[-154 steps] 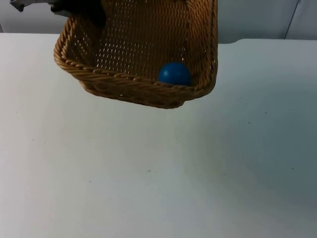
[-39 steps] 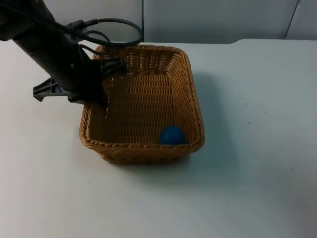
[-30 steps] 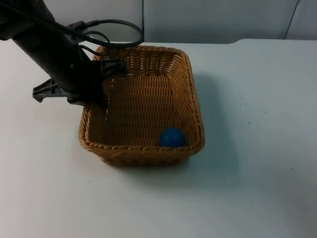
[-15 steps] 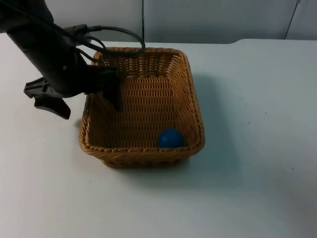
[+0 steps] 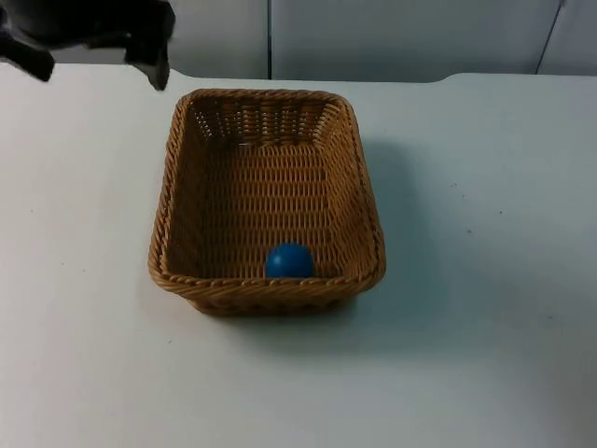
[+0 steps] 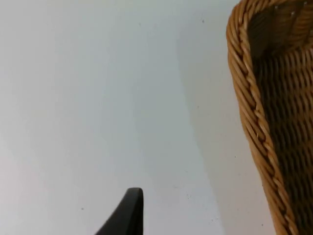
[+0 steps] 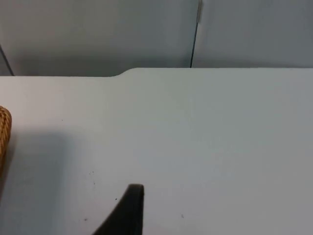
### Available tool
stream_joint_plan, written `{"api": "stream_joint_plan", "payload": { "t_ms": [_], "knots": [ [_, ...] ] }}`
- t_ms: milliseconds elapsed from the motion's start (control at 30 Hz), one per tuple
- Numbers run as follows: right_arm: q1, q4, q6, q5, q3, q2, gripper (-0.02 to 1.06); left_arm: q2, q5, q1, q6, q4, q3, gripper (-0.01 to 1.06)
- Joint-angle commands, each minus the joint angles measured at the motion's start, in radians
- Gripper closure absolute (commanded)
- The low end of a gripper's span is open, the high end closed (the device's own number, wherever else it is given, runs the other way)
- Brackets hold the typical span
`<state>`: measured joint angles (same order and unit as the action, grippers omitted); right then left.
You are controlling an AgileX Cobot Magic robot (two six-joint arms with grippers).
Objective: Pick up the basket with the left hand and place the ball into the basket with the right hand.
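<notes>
The woven wicker basket (image 5: 350, 187) stands flat on the white table in the top view. The blue ball (image 5: 289, 260) lies inside it, against the near wall. My left gripper (image 5: 98, 67) hovers beyond the basket's far left corner, open and holding nothing, apart from the rim. In the left wrist view the basket's rim (image 6: 254, 122) runs beside one black fingertip (image 6: 128, 208) over bare table. The right wrist view has one black fingertip (image 7: 130, 208) of my right gripper over bare table, nothing held, with a sliver of the basket (image 7: 4, 132) off to the side.
The white table (image 5: 485, 280) stretches wide to the right and in front of the basket. A grey partition wall (image 5: 392, 37) closes off the table's far edge.
My left gripper has opened, let go of the basket's left rim and drawn back to the far left. The ball has rolled a little leftward inside the basket.
</notes>
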<state>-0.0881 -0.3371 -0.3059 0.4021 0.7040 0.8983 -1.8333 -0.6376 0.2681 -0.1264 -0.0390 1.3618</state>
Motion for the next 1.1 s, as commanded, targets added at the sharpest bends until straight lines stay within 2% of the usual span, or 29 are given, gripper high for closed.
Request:
{"api": "stream_joint_plan", "payload": {
  "t_ms": [0,200,367,567,700,833,967,1000,1067],
  "knots": [
    [-0.004,-0.006,-0.006,-0.02,-0.002,0.001,0.0,0.055,-0.027,0.004,-0.012,-0.039,0.0,0.0],
    [-0.004,-0.009,-0.006,-0.066,-0.002,0.001,0.0,0.17,-0.1,0.004,-0.006,-0.045,-0.002,0.0],
    [-0.004,0.001,-0.008,-0.111,-0.002,0.001,0.0,0.255,-0.125,0.004,-0.006,-0.045,-0.002,0.0],
    [-0.004,0.001,-0.008,-0.115,-0.002,0.001,0.0,0.34,-0.2,0.004,-0.006,-0.045,-0.002,0.0],
    [-0.004,0.001,-0.008,-0.112,-0.002,-0.002,0.0,0.388,-0.217,0.004,-0.003,-0.045,-0.002,0.0],
    [-0.004,0.001,-0.008,-0.068,-0.002,-0.031,0.0,0.433,-0.251,0.004,0.048,-0.049,-0.003,0.0],
    [-0.004,0.001,-0.008,0.048,-0.002,-0.122,0.0,0.55,-0.234,0.004,0.05,-0.049,-0.108,0.0],
    [-0.004,0.001,-0.008,0.048,-0.002,-0.122,0.0,0.55,-0.234,0.004,0.05,-0.049,-0.108,0.0],
    [-0.004,0.001,-0.008,0.1,-0.002,-0.17,0.0,0.628,-0.21,0.004,0.044,-0.049,-0.194,0.0]
  ]
}}
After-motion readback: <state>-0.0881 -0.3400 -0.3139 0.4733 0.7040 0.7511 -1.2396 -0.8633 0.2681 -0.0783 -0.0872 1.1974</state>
